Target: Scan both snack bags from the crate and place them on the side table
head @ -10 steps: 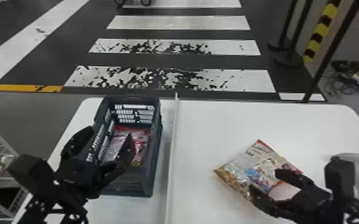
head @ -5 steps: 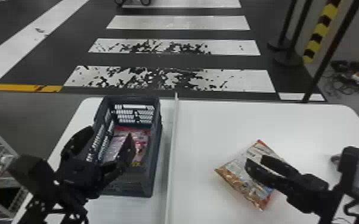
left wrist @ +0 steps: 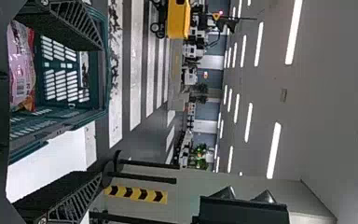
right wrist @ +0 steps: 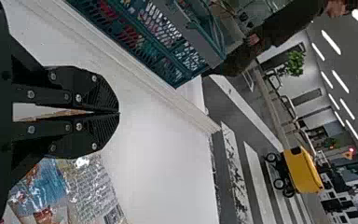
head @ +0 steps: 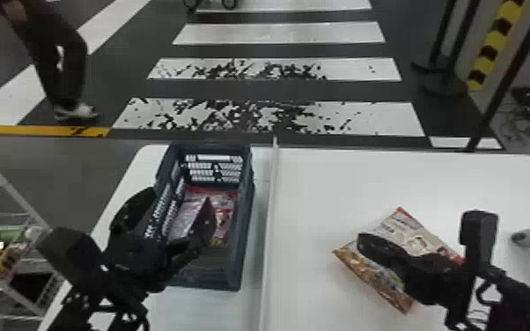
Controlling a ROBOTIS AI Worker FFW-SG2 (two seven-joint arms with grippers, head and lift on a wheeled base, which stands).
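Wrist views: left hand (head: 180, 196) open, right hand (head: 362, 240) closed. Crate (head: 215, 269), worktop's (head: 321, 189) far-left corner: contains snack bag (head: 189, 206).

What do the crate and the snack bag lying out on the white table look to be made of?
The crate looks like hard moulded plastic, dark and fairly matt: stiff walls with rows of evenly cut slots. The snack bag seems to be thin, glossy printed film, going by its bright glints and creases; whether it has a foil layer inside, I can't tell.

Black arms (head: 517, 306), silvery screws (right wrist: 78, 97)
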